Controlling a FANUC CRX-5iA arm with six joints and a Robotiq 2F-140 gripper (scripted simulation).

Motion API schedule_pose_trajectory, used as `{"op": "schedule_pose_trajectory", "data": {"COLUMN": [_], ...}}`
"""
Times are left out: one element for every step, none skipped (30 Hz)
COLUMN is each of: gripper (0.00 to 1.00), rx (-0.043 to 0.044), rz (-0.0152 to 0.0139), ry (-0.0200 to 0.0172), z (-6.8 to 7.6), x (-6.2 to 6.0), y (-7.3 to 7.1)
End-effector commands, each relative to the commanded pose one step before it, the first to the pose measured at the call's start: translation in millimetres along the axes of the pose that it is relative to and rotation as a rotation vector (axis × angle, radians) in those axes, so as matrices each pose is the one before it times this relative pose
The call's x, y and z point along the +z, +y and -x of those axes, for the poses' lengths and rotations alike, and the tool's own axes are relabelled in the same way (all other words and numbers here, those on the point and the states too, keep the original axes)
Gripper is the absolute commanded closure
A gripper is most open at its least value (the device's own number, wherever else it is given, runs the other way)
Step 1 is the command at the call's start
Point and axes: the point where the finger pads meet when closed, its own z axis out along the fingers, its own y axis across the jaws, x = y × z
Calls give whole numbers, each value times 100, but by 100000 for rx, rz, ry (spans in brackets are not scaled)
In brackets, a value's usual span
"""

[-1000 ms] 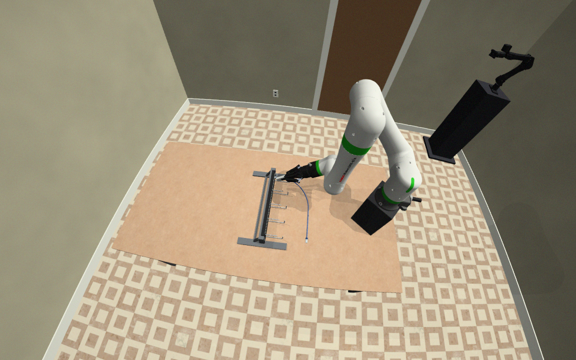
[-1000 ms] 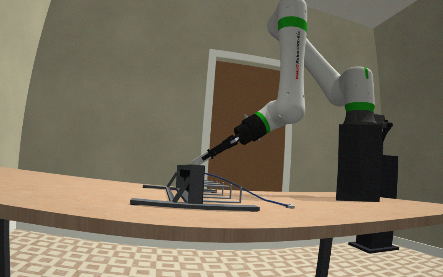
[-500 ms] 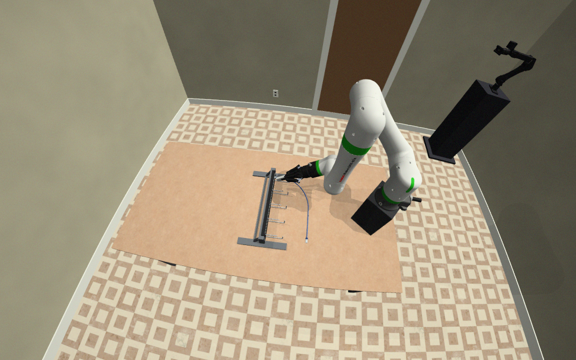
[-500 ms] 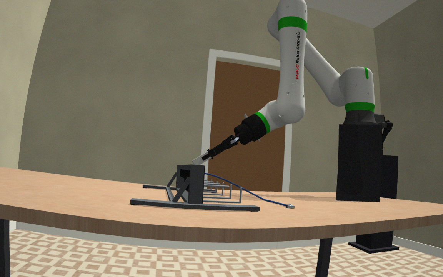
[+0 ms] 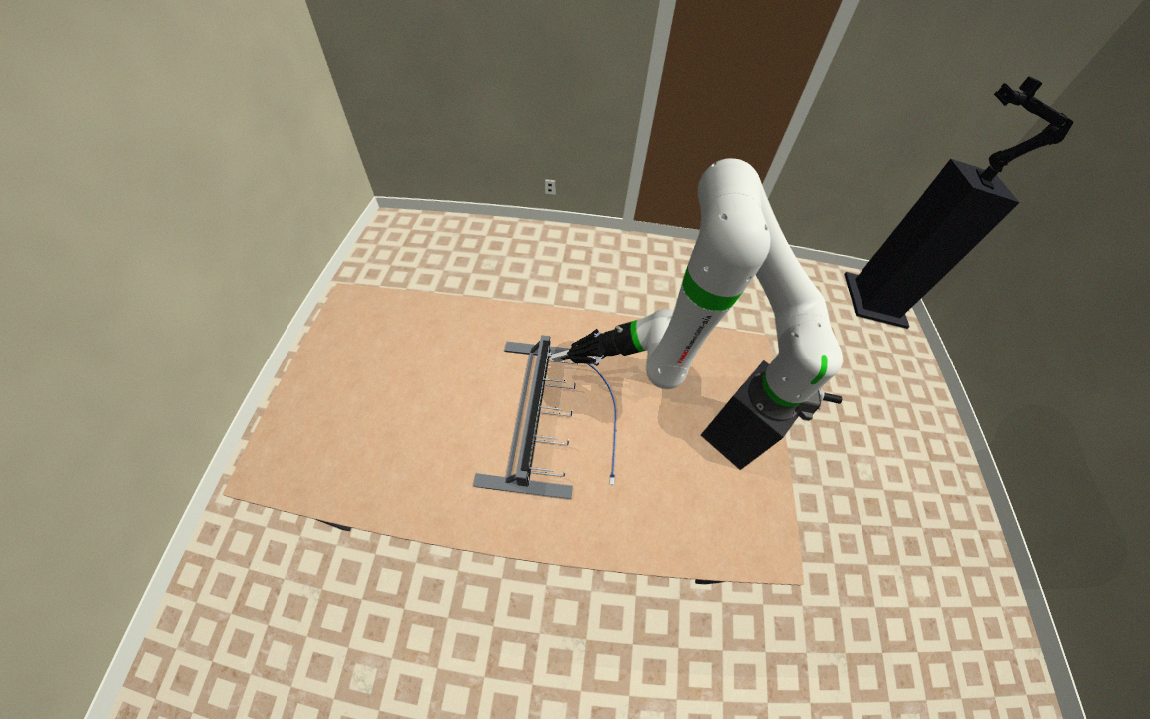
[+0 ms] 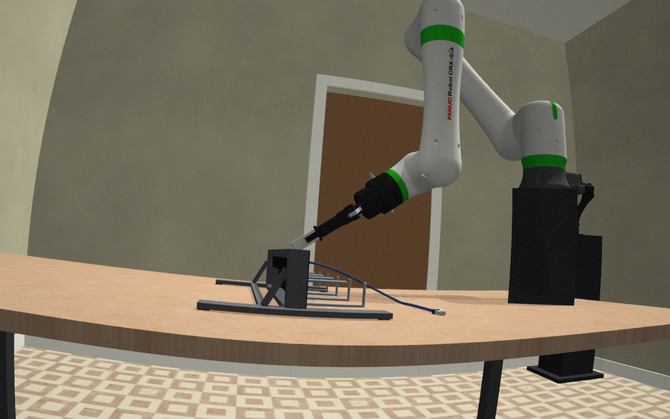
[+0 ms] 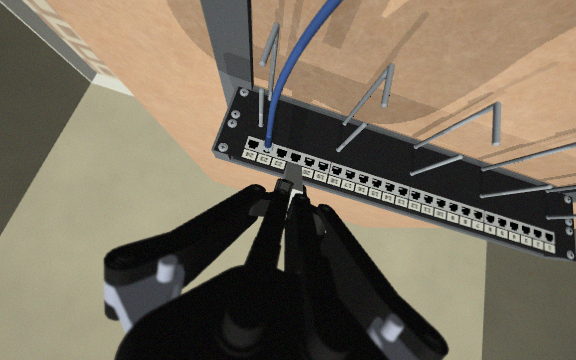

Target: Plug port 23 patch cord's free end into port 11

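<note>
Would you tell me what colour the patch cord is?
Blue; the patch cord shows best in the wrist view.

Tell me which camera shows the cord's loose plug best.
The exterior view: the free plug lies in plain sight on the table. The top view shows it tiny; the wrist view misses it.

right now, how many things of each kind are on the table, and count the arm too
patch-panel rack: 1
blue patch cord: 1
robot arm, with its gripper shut and holding nothing: 1
total: 3
</note>
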Motion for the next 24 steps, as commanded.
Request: {"op": "schedule_pose_trajectory", "data": {"gripper": [100,100,100,100,100,100,100,100,100,100,100,100,100,100,100,100,100,100,100,100,100,100,100,100], "rx": [-18,0,0,0,0,0,0,0,0,0,0,0,0,0,0,0,0,0,0,0,0,0,0,0], "rz": [-13,0,0,0,0,0,0,0,0,0,0,0,0,0,0,0,0,0,0,0,0,0,0,0], "ry": [-18,0,0,0,0,0,0,0,0,0,0,0,0,0,0,0,0,0,0,0,0,0,0,0], "z": [14,0,0,0,0,0,0,0,0,0,0,0,0,0,0,0,0,0,0,0,0,0,0,0], "x": [-1,0,0,0,0,-5,0,0,-36,-91,-165,-252,-349,-449,-549,-647,-737,-808,-857,-887,-900,-895,-874,0], "y": [-9,0,0,0,0,0,0,0,0,0,0,0,0,0,0,0,0,0,0,0,0,0,0,0]}}
